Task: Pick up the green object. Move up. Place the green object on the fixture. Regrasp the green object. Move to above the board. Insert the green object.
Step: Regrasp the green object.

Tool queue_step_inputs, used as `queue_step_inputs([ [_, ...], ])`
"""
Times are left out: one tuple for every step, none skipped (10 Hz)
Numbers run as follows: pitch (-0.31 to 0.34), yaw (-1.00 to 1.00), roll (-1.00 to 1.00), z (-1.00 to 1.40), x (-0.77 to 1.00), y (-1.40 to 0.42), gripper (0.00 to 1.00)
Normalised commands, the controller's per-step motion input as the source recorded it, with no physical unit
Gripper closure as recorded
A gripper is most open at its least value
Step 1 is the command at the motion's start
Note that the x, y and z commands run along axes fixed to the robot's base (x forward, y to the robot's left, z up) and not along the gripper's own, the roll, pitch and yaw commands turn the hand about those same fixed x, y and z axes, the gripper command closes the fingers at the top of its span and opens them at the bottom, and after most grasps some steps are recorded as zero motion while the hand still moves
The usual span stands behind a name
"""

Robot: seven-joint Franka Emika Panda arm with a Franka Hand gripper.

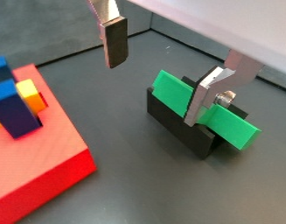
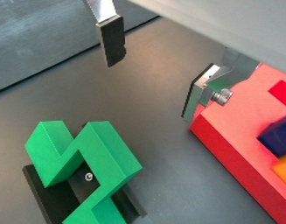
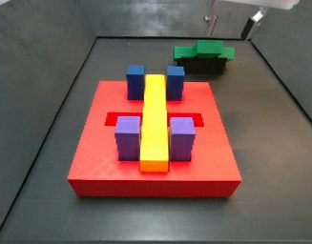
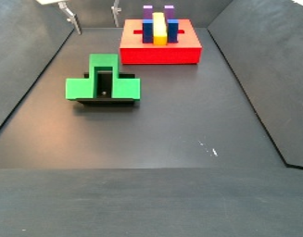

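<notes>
Gripper [image 1: 166, 72] raised above floor | fingers apart, empty | green object [image 4: 103, 81] on fixture [image 1: 180, 122]

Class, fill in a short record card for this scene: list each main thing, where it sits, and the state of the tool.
Green piece: bright green blocky T-shaped plastic piece, resting on the fixture, not held
Fixture: small dark angular bracket on the dark floor, apart from the board
Board: large red square slab carrying blue and purple upright blocks and a long yellow bar
Tool: two-finger gripper, open, empty, raised above the green piece
Insertion: not yet done
</notes>
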Motion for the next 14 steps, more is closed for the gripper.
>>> queue_step_inputs([
  [-0.329,0.18,0.56,0.00,0.07,-0.23,0.00],
  [-0.337,0.09,0.74,0.00,0.10,-0.15,0.00],
  [-0.383,0.02,0.99,0.00,0.05,-0.15,0.00],
  [-0.463,0.01,1.00,0.00,0.00,-0.14,0.00],
  [-0.463,0.00,1.00,0.00,0.03,-0.09,0.00],
  [-0.463,0.00,1.00,0.00,0.03,-0.07,0.00],
  [-0.326,0.00,1.00,0.01,0.03,-0.02,0.00],
  [0.000,0.00,0.96,0.00,0.06,0.07,0.00],
  [0.086,-0.01,0.97,0.00,0.12,0.16,0.00],
  [0.166,-0.10,1.00,0.00,0.10,0.23,0.00],
  [0.354,-0.25,0.88,0.00,0.12,0.22,0.00],
  [0.497,-0.36,0.75,0.00,0.09,0.23,0.00],
  [0.566,-0.43,0.69,0.00,0.00,0.20,0.00],
  [0.586,-0.47,0.66,-0.01,0.00,0.17,0.00],
])
